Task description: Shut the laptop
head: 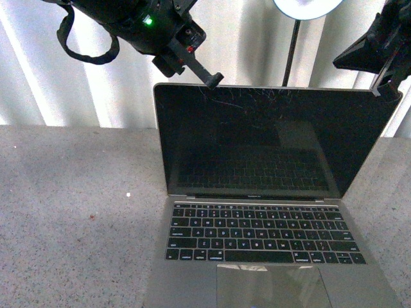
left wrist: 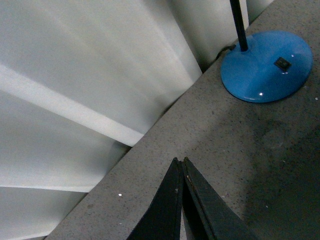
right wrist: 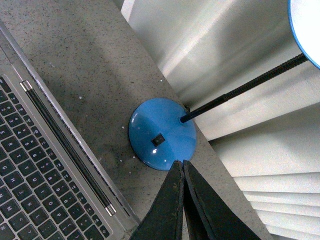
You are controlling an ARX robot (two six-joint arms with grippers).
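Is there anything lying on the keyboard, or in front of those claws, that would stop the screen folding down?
Nothing visible. The keyboard and trackpad are bare, and the left gripper and right gripper are right by the top edge of the laptop. The blue lamp stands behind it.

Blue round lamp base (right wrist: 162, 140) sits on a speckled grey table (head: 77, 205), right by the white ribbed wall (head: 96, 96). Black gooseneck (right wrist: 240, 92) goes up to a bright white head (head: 307, 8).
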